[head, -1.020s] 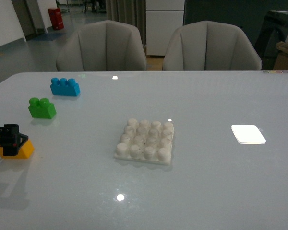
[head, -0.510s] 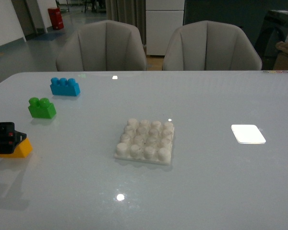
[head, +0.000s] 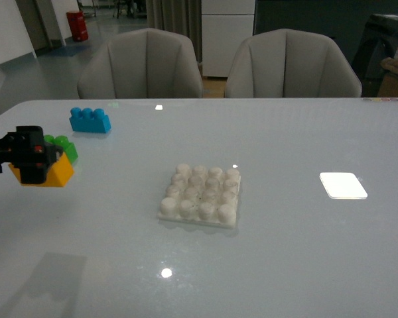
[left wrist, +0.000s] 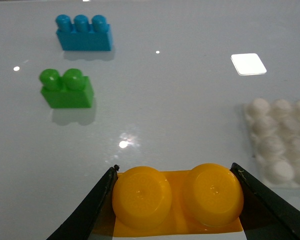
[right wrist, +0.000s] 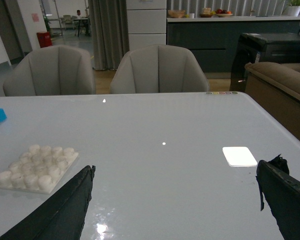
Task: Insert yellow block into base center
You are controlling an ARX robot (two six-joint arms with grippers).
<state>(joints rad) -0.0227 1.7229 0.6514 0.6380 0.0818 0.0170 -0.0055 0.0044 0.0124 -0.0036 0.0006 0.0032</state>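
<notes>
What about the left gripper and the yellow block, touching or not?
Touching. The left wrist view shows the left gripper with fingers pressed against both ends of the yellow block, no gap.

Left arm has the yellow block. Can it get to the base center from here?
Probably yes. The left tool holds the yellow block raised; nothing stands between it and the base, whose studs are bare. The green brick lies off that path.

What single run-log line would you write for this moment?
left gripper: shut on yellow block | right gripper: open, empty | base: studs bare | insertion: not yet done
</notes>
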